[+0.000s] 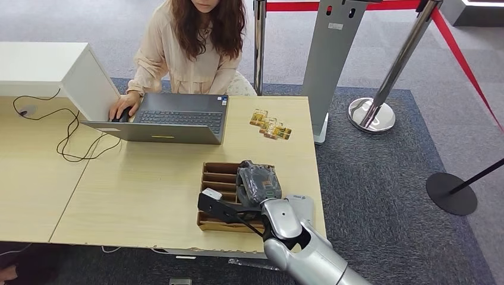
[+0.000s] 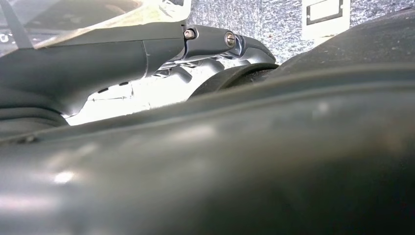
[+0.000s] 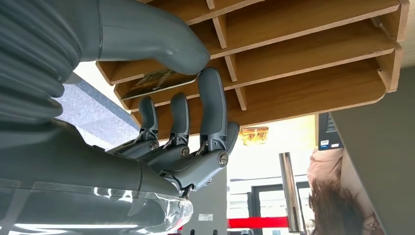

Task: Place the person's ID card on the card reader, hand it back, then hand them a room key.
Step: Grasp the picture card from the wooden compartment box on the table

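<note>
A wooden slotted box stands near the table's front right edge. My right hand is over its right part, held above the slots. In the right wrist view, thumb and a fingertip meet in front of the end of a dark patterned card lying in one slot. A flat grey device lies just right of the box, partly behind my forearm. Several gold patterned cards lie on the table beyond the box. My left hand appears close up, and how its fingers lie is unclear.
A person sits across the table with one hand at a grey laptop. A white box and a black cable lie at the left. Barrier posts with red tape and a grey kiosk stand are beyond the table.
</note>
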